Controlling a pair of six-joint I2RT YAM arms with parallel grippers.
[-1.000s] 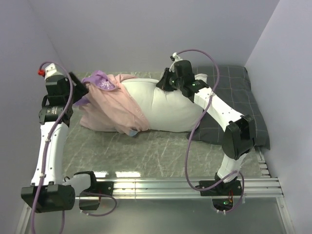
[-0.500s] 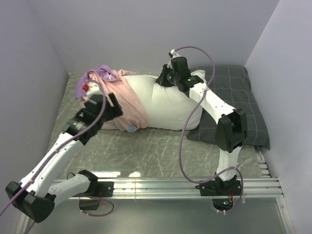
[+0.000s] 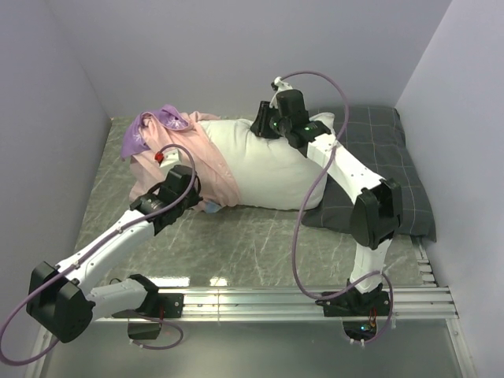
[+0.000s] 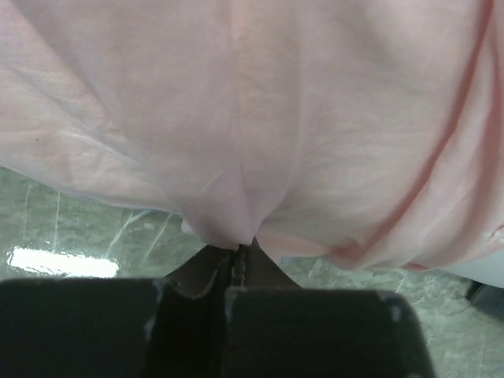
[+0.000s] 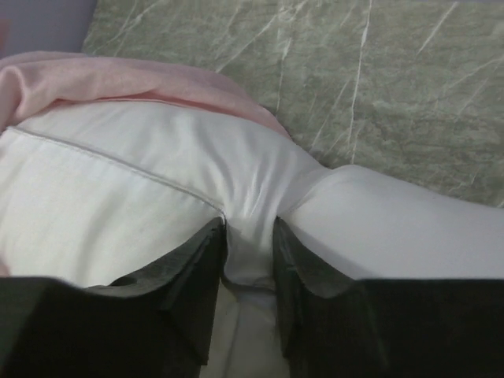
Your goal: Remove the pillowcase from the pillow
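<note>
Left gripper [image 4: 236, 250] clamped on pillowcase [image 4: 252, 118] near edge; pillow [image 3: 268, 169] runs rightward to right gripper [image 5: 248, 236], astride a fold, hold unclear.

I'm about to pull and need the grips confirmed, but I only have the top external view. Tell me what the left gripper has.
Observer: In the left wrist view, the left gripper is shut on a pinch of the pillowcase, on its pale pink side.
Operator: Now report the right one.
Observer: In the right wrist view, the right gripper has its fingers apart, with a fold of the white pillow bulging between them.
</note>
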